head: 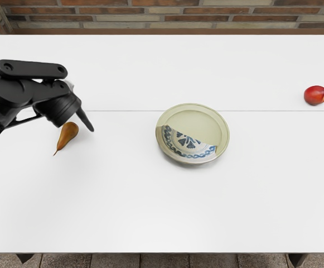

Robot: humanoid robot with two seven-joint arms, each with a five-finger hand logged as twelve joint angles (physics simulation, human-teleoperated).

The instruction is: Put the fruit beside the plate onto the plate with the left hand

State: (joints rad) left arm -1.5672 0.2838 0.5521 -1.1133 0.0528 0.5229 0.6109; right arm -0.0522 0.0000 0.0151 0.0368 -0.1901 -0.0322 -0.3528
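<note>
Left hand: the black left hand [60, 106] comes in from the picture's left edge on its arm [5, 103] and hangs over the left part of the surface [150, 212].
Hand state: loosely open, holding nothing; one finger [85, 120] points down and to the right, just beside the pear.
Pear: a brown pear [67, 133] lies on its side on the surface, directly below the hand, its thin stem end pointing down-left.
Hand and pear: the knuckles overlap the pear's rounded upper end in this view; whether they touch it cannot be told.
Plate: a pale green plate [222, 124] with a blue pattern in its well sits near the middle of the surface, well apart from the pear and to its right.
Red fruit: a round red fruit [315, 95], its kind unclear, rests near the right edge, well apart from the plate.
Backdrop: a brick wall [150, 14] runs behind the far edge of the surface.
</note>
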